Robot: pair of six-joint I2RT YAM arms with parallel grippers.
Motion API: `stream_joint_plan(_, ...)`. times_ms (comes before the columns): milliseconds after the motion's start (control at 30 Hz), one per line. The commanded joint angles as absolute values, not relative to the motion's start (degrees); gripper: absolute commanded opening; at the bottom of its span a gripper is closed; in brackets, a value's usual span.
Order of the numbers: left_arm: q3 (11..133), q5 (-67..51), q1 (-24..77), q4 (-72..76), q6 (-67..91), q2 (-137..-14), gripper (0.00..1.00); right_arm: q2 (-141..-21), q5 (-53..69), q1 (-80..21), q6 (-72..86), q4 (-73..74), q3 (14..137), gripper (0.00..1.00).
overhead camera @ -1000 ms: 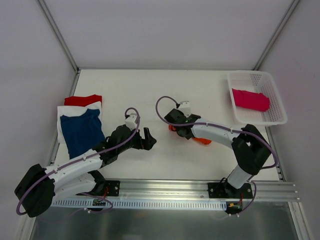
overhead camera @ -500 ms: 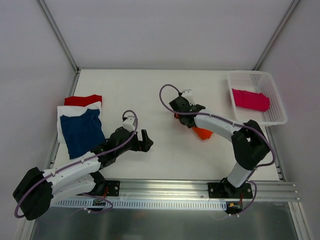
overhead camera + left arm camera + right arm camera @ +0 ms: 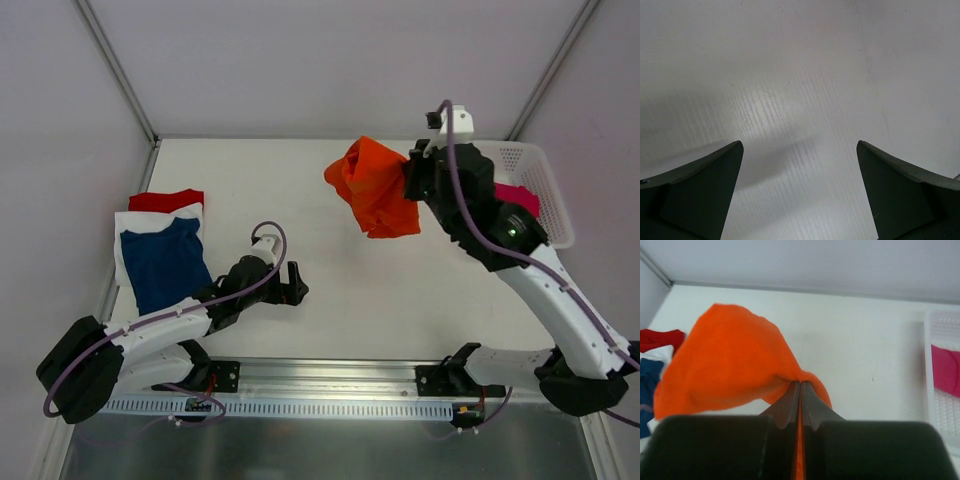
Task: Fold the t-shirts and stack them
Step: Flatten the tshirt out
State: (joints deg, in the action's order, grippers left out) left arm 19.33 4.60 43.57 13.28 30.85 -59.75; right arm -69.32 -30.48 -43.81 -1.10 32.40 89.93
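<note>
My right gripper (image 3: 408, 178) is shut on the bright orange t-shirt (image 3: 375, 188) and holds it high above the table, the cloth hanging bunched to its left. In the right wrist view the orange t-shirt (image 3: 730, 360) is pinched between the closed fingertips (image 3: 800, 386). A navy blue t-shirt (image 3: 163, 262) lies on a white t-shirt (image 3: 128, 225) and a red t-shirt (image 3: 166, 199) at the table's left. A magenta pink t-shirt (image 3: 516, 197) lies in the basket. My left gripper (image 3: 293, 284) is open and empty, low over bare table; its fingers (image 3: 700, 185) stand wide apart.
The white plastic mesh basket (image 3: 545, 235) stands at the table's back right, partly hidden by my right arm. Metal frame posts run along the back corners. A rail with both arm bases (image 3: 330, 385) lies at the near edge.
My right gripper has lifted the orange t-shirt off the table and swung it up and to the back right. The left gripper has stayed nearly still.
</note>
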Motion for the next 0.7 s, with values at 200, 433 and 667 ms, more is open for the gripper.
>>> stream_joint_plan(200,20.0,3.2,44.1,17.6,32.5,-61.3,0.99,-66.3,-6.9,-43.0,-2.8,39.3,106.3,0.02)
stream_joint_plan(433,20.3,2.5,44.1,17.8,33.1,-61.3,0.99,-71.4,13.0,-43.1,5.3,34.7,99.8,0.03)
stream_joint_plan(667,19.6,4.8,44.0,15.3,32.2,-58.8,0.99,-70.0,21.4,-44.2,10.3,26.2,89.7,0.03)
